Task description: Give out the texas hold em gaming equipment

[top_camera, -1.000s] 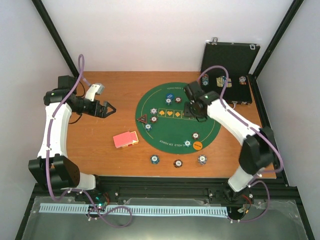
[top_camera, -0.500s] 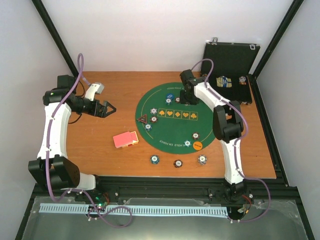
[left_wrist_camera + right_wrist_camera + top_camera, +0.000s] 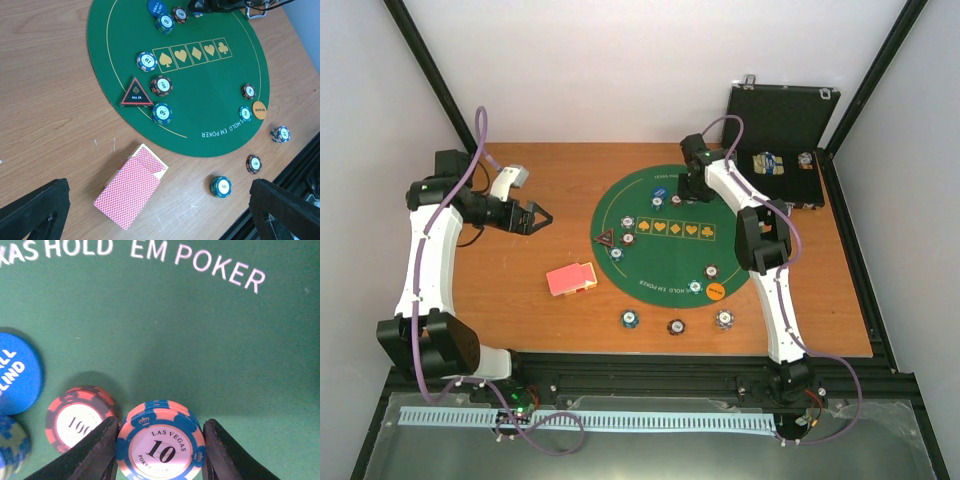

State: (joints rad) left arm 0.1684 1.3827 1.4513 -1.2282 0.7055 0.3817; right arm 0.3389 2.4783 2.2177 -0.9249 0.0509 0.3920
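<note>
My right gripper (image 3: 688, 188) is over the far part of the green mat (image 3: 740, 250). In the right wrist view the gripper (image 3: 161, 423) is shut on a small stack of blue-and-pink "10" chips (image 3: 161, 450), just above the felt. A "100" chip (image 3: 75, 422) and the blue disc (image 3: 15, 372) lie left of it. My left gripper (image 3: 542, 216) is open and empty over bare wood, left of the mat. The red-backed card deck (image 3: 131, 186) lies below it. The red-edged triangle (image 3: 136, 93) and the orange disc (image 3: 259, 110) lie on the mat.
The black case (image 3: 780, 130) stands open at the back right with chips inside. Three chips (image 3: 675, 326) lie on the wood near the front edge. Several more chips (image 3: 162, 85) are scattered on the mat around the printed suit boxes (image 3: 195, 51).
My right arm has swung from the mat's middle to its far edge, beside the blue disc. The left arm, cards and other chips have not moved.
</note>
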